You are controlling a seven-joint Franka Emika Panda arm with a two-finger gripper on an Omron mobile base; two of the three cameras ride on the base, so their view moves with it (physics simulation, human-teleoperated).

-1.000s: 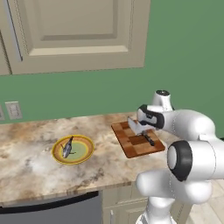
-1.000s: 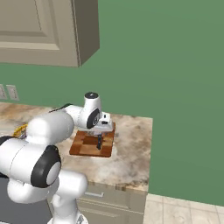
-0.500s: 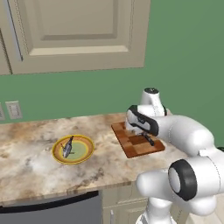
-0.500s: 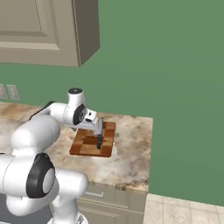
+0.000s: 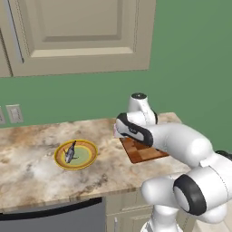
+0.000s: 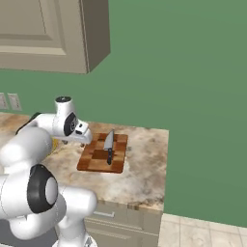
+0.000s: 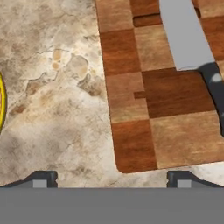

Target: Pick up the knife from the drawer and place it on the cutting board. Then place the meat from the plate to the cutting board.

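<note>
Left base view: one plate [image 5: 75, 155] carrying one piece of meat [image 5: 70, 152] sat on the marbled table [image 5: 27, 172], left of the hand [image 5: 118, 131]; green wall behind.

Right base view: one knife [image 6: 109, 146] lay on the cutting board [image 6: 102, 153], beside the hand.

Hand view: fingertips [image 7: 43, 178] spread wide, empty.

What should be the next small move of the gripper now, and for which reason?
Probably carry the gripper on sideways over the counter toward the plate. The knife already lies on the cutting board, free of the fingers, while the meat is on the plate. The fingertips stand wide apart with nothing between them, above the board's edge.
</note>
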